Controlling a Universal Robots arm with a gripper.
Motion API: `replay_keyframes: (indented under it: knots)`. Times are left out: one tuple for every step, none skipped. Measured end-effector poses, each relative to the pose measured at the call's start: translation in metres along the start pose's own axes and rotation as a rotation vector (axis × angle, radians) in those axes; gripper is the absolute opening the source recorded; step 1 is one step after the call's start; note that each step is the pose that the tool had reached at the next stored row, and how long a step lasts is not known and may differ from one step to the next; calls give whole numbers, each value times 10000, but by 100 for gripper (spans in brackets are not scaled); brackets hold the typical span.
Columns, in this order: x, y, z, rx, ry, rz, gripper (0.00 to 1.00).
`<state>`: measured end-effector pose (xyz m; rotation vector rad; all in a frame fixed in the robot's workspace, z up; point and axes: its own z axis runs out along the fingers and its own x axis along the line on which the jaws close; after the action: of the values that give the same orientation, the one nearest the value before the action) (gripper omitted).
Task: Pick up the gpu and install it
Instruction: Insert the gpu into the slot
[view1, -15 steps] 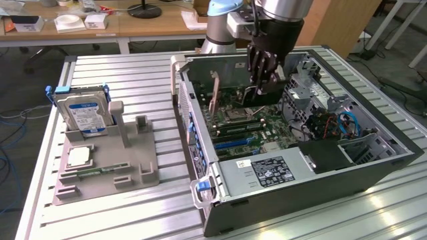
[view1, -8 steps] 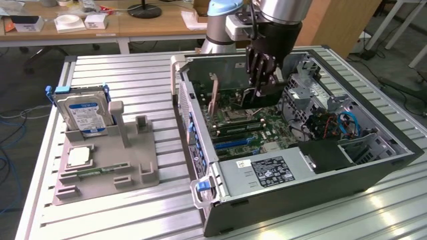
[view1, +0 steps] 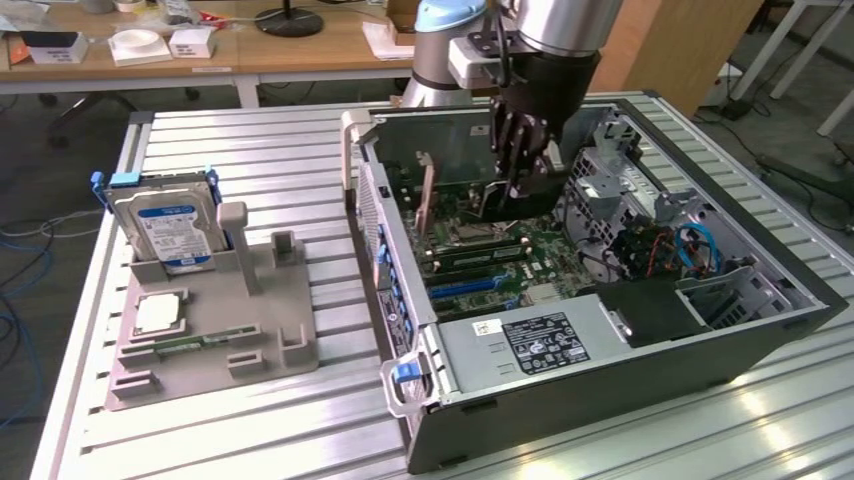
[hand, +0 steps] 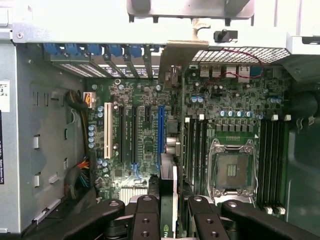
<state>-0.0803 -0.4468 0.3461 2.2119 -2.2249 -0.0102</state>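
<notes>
My gripper (view1: 523, 185) reaches down into the open computer case (view1: 787, 310) and is shut on the gpu (view1: 511, 208), whose black block hangs just above the motherboard (view1: 514, 265). In the wrist view the gpu (hand: 169, 182) shows edge-on between the two black fingers (hand: 146, 215). Its silver end bracket (hand: 176, 60) is still clear of the case's rear slot openings. The card stands beside the blue expansion slot (hand: 161, 130), over the board; whether it touches the slot I cannot tell.
A grey holder (view1: 267, 345) on the exterior view's left carries a silver hard drive (view1: 171, 232), a processor chip (view1: 160, 312) and a memory stick (view1: 187, 343). Inside the case are a power supply (view1: 534, 342), drive cages (view1: 627, 185), cables (view1: 701, 250) and the processor socket (hand: 232, 170).
</notes>
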Motion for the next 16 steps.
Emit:
replay_keyframes:
  knots:
    - [1,1,8,0,3,0,27]
    - [2,3,16,0,8,0,27]
    - [2,5,23,0,11,1,27]
    - [3,7,31,0,15,1,27]
    - [5,11,37,0,19,2,27]
    - [6,16,45,0,21,2,27]
    - [7,22,53,0,23,1,27]
    - [8,28,61,0,24,1,27]
    - [9,34,69,0,27,1,27]
    - [10,40,77,0,29,1,27]
    - [10,46,87,0,32,1,27]
    - [10,52,96,0,34,1,27]
    - [11,57,105,0,37,1,27]
    - [11,62,114,0,39,1,27]
    - [12,67,122,0,43,1,27]
    - [12,71,130,1,45,1,27]
